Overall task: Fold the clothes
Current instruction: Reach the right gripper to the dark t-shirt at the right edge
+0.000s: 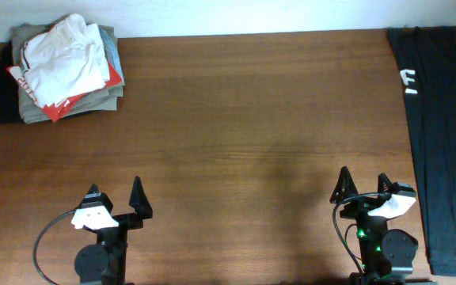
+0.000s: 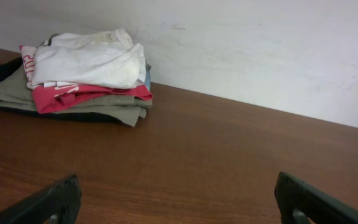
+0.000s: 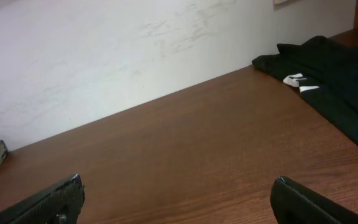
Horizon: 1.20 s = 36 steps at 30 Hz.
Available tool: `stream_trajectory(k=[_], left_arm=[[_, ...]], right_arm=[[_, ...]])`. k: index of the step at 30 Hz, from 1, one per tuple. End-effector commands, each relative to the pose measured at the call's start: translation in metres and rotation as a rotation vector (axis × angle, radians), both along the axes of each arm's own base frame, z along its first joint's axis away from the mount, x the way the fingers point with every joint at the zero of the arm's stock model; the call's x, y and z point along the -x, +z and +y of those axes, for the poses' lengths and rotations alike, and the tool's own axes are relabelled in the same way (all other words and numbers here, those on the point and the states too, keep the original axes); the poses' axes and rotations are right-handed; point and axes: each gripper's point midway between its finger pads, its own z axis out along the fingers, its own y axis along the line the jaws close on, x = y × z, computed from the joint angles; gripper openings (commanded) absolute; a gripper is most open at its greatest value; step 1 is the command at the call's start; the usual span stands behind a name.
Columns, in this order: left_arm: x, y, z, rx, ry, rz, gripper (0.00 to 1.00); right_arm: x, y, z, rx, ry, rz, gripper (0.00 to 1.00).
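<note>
Clothes lie in two spots on the table (image 1: 252, 134). Seen from overhead, a folded pile (image 1: 62, 67) of white, red and olive pieces sits at the table's far left corner, and a long black garment (image 1: 438, 134) stretches flat along its right edge. The left gripper (image 1: 115, 188) and right gripper (image 1: 363, 178) sit at the table's near edge, the right one close beside the black garment, jaws spread wide and holding nothing. The left wrist view shows the pile at the back of the table against the wall (image 2: 260, 50), with only bare wood between the parted fingers (image 2: 48, 202). The right wrist view shows the black garment at the table's far right.
</note>
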Motion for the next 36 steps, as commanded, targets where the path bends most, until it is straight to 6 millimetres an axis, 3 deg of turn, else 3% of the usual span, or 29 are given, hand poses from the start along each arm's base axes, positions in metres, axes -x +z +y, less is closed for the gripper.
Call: stream_trajectory(k=[1,21,22,23,25,27,29,30,32,34,36], left_arm=[[0.0,-0.003,0.001,-0.013,0.009,0.003,0.99],[0.0,-0.003,0.001,-0.013,0.009,0.003,0.99],[0.0,-0.003,0.001,-0.013,0.009,0.003,0.99],[0.0,-0.003,0.001,-0.013,0.009,0.003,0.99],[0.0,-0.003,0.001,-0.013,0.009,0.003,0.99],[0.0,-0.003,0.001,-0.013,0.009,0.003,0.99],[0.0,-0.003,0.001,-0.013,0.009,0.003,0.99],[0.0,-0.003,0.001,-0.013,0.009,0.003,0.99],[0.0,-0.003,0.001,-0.013,0.009,0.003,0.99],[0.0,-0.003,0.001,-0.013,0.009,0.003,0.99],[0.0,-0.003,0.001,-0.013,0.009,0.003,0.99]], right_arm=[[0.0,-0.002,-0.002,0.0,-0.012,0.004,0.99],[0.0,-0.002,-0.002,0.0,-0.012,0.004,0.99],[0.0,-0.001,0.003,-0.046,0.018,-0.006,0.99],[0.002,0.004,0.041,-0.263,0.221,-0.007,0.99],[0.023,0.006,0.099,-0.385,0.575,0.056,0.99],[0.026,0.009,0.103,-0.438,0.599,0.066,0.99],[0.035,0.037,0.115,-0.366,0.708,-0.047,0.99],[0.038,0.066,0.113,-0.286,0.717,-0.172,0.99],[0.037,0.094,0.102,-0.191,0.64,-0.267,0.99],[0.023,0.138,0.069,0.022,0.404,-0.312,0.99],[-0.006,0.157,0.031,0.171,0.183,-0.19,0.99]])
